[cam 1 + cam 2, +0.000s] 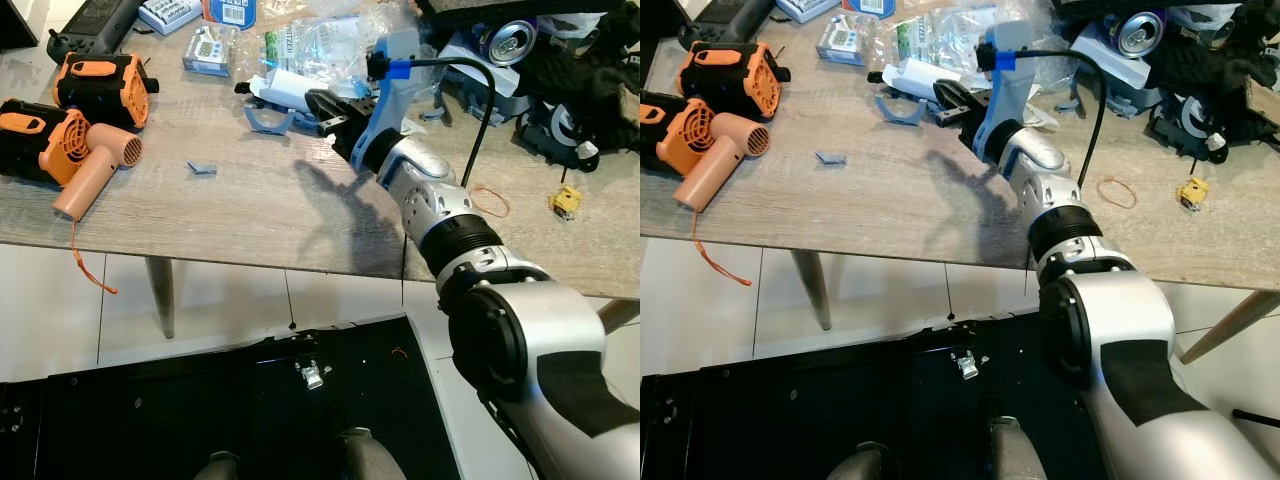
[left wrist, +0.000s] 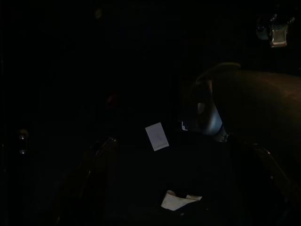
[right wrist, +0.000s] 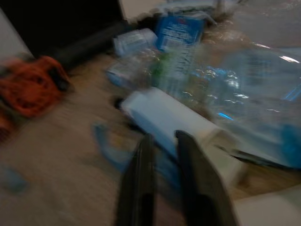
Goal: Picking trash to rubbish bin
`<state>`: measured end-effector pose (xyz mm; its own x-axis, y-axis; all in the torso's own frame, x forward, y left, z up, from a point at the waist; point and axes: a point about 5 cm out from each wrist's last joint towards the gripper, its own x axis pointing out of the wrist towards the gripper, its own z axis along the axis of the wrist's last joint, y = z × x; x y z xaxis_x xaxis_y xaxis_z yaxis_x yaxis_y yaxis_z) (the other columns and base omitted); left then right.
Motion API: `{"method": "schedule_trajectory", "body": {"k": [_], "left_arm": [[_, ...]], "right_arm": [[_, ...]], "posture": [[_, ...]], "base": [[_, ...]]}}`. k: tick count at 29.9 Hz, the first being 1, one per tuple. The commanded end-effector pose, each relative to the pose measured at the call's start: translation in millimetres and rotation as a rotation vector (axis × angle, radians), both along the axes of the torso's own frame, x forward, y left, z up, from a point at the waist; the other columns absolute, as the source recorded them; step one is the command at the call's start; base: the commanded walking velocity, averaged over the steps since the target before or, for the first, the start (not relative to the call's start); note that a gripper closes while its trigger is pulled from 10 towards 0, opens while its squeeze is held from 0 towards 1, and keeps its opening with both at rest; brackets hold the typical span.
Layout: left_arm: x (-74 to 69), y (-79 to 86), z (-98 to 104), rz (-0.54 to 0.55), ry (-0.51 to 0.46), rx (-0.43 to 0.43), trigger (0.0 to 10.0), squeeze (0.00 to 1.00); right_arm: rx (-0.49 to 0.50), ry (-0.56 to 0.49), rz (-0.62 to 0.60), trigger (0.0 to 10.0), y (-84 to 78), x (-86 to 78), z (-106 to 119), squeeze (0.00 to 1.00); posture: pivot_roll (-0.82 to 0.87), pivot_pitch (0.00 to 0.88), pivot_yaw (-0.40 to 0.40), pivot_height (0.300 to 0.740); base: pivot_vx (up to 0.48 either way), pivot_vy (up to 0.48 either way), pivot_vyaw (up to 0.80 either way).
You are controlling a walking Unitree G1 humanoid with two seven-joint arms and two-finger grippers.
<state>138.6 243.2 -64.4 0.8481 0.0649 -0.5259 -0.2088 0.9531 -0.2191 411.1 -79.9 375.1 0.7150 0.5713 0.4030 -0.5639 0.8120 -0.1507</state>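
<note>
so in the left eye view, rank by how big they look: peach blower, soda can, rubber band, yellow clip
1. Peach blower, clearly largest.
2. Soda can, but it lies farther back, so its look may understate it.
3. Rubber band.
4. Yellow clip, smallest, though close to the band.

We look down on a wood-grain table (image 1: 230, 215) crowded along its upper edge: orange blowers (image 1: 75, 150) at upper left, a white tube (image 1: 290, 92) and crumpled clear plastic (image 1: 320, 40) at upper centre, a drink can (image 1: 508, 40) at upper right, a rubber band (image 1: 490, 200) at right
</note>
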Motion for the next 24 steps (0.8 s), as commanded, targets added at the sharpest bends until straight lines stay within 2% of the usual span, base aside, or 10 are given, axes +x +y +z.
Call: {"method": "schedule_trajectory", "body": {"k": [1,5,10,13,17,20,21,22,23,24], "left_arm": [[-23.1,-4.1,-12.7,0.027,0.094,-0.03,10.0,0.0],[-19.0,-5.8,-13.9,0.024,0.105,-0.035,10.0,0.0],[-16.5,-7.3,-14.4,0.02,0.11,-0.038,10.0,0.0],[-13.2,-9.0,-15.0,0.012,0.116,-0.042,10.0,0.0],[-12.7,-10.0,-15.3,0.006,0.119,-0.044,10.0,0.0],[-12.2,-14.0,-17.1,-0.009,0.131,-0.049,10.0,0.0],[-12.2,-14.0,-17.1,-0.009,0.131,-0.049,10.0,0.0],[-12.2,-16.1,-17.6,-0.016,0.132,-0.052,10.0,0.0],[-12.2,-16.6,-17.6,-0.018,0.131,-0.052,10.0,0.0],[-11.9,-17.1,-17.7,-0.02,0.131,-0.052,10.0,0.0]], "right_arm": [[-0.079,-0.048,-0.104,10.0,-5.7,0.7,6.2,1.0],[-0.214,-0.131,-0.323,10.0,-27.9,2.6,15.6,1.0],[-0.187,-0.12,-0.379,10.0,-44.6,3.3,18.7,1.0],[-0.142,-0.107,-0.455,10.0,-68.8,3.0,22.4,1.0],[-0.124,-0.099,-0.474,10.0,-75.4,2.9,22.5,1.0],[0.01,0.038,-0.454,10.0,-84.6,8.0,5.9,1.0],[0.01,0.038,-0.454,10.0,-84.6,8.0,5.9,1.0],[0.142,0.206,-0.436,10.0,-83.4,14.0,-15.9,1.0],[0.197,0.268,-0.403,10.0,-80.0,15.6,-23.3,0.31],[0.249,0.325,-0.348,10.0,-74.0,16.7,-29.5,0.0]], "posture": [[0.04,0.576,-0.049,0.74],[0.03,0.55,-0.046,0.74],[0.03,0.534,-0.045,0.74],[0.01,0.517,-0.041,0.74],[0.0,0.512,-0.04,0.74],[-0.01,0.507,-0.036,0.74],[-0.01,0.507,-0.036,0.74],[-0.01,0.509,-0.032,0.74],[-0.01,0.509,-0.032,0.74],[-0.01,0.509,-0.032,0.74]], "base": [[0.0,0.0,0.0],[0.0,0.0,0.0],[0.0,0.0,0.0],[0.0,0.0,0.0],[0.0,0.0,0.0],[0.0,0.0,0.0],[0.0,0.0,0.0],[0.0,0.0,0.0],[0.0,0.0,0.0],[0.0,0.0,0.0]]}}
